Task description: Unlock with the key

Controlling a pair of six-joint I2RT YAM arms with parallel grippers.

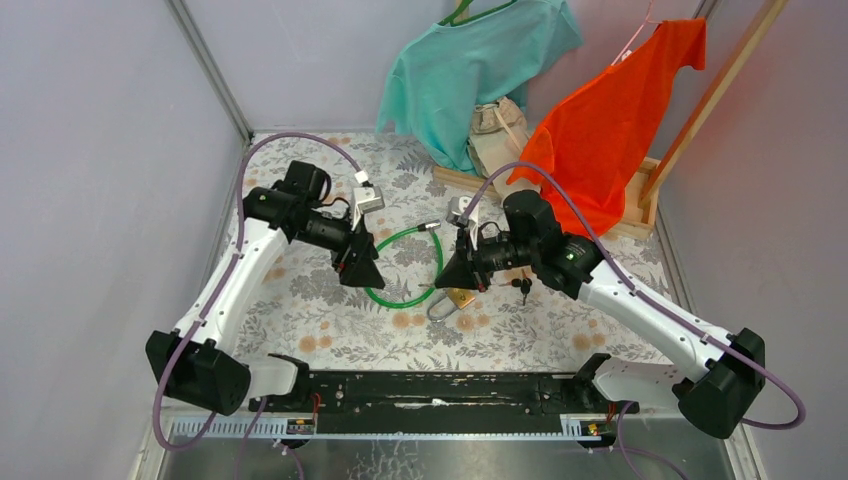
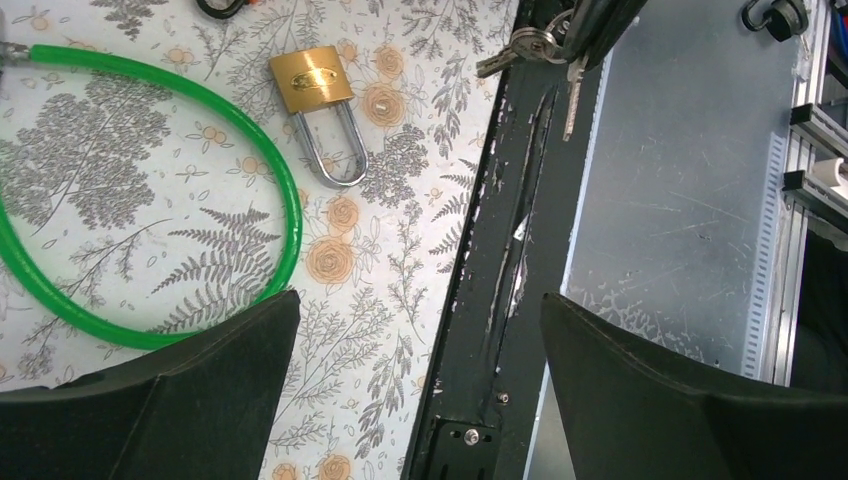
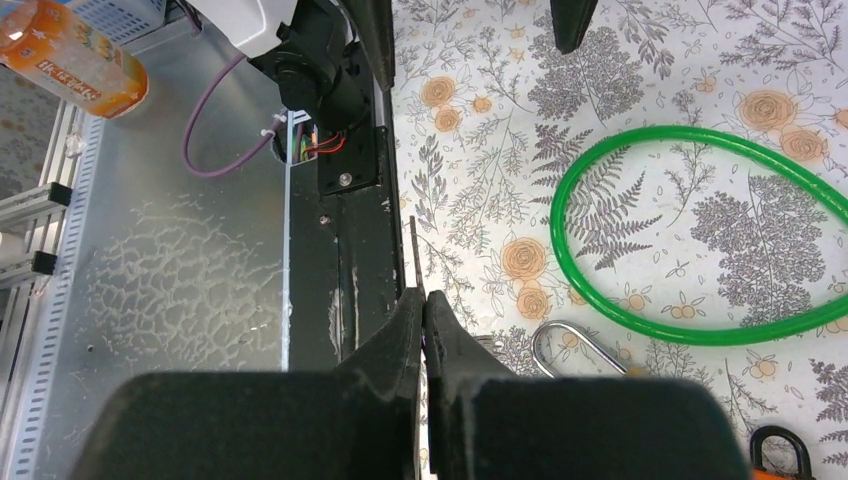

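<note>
The right tool (image 3: pixel 422 296) is pinched tight on the key (image 3: pixel 413 250). Its blade, seen seemingly edge-on, pokes ahead for steering into the padlock (image 2: pixel 312 82), which lies flat toward the tabletop's (image 2: pixel 400 250) near edge, beside a green cable (image 2: pixel 296 215). The left tool (image 2: pixel 420 300) gapes wide and holds nothing, perhaps to steady the padlock.

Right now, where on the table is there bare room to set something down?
Bare cloth near-left, between green cable and black rail, and right of the padlock. Crowded mid-table and back right by the clothes rack.
</note>
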